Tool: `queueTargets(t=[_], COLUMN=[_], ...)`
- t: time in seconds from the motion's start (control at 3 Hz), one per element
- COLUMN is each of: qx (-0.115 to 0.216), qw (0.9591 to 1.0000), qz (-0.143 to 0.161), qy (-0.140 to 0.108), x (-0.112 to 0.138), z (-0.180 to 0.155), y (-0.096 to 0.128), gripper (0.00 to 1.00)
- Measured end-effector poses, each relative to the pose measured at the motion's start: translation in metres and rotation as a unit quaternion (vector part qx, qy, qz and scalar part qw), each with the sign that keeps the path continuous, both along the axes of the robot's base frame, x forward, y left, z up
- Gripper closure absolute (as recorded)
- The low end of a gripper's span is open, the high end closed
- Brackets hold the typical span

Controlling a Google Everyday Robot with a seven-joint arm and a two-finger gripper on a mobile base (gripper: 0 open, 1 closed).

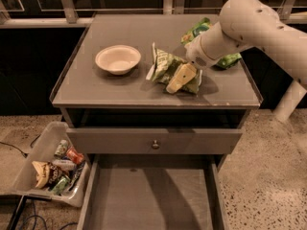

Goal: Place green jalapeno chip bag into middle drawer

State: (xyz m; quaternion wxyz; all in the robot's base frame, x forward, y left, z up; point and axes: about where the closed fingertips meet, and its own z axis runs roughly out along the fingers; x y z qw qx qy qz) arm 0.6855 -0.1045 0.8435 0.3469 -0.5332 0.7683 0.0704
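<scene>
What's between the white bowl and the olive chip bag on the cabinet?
Nothing: the camera view shows bare cabinet top between the bowl and the green jalapeno chip bag. The gripper sits on that bag.

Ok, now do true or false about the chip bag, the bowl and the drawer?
The green jalapeno chip bag is inside the middle drawer. False: it lies on the tabletop.
The gripper is at that bag, right of the bowl. True.
The bowl holds chips. False: it looks empty.
The middle drawer is open. True.
</scene>
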Motion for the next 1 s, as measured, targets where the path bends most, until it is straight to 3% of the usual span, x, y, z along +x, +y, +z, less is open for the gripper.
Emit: queueTargets(t=[0.33, 1.0], qx=[0.001, 0.001], qw=[1.0, 1.0], qz=[0.0, 0.0], qy=[0.001, 0.001], x=[0.001, 0.001], z=[-0.0008, -0.0008], y=[0.0006, 0.0007], gripper=[0.19, 0.65])
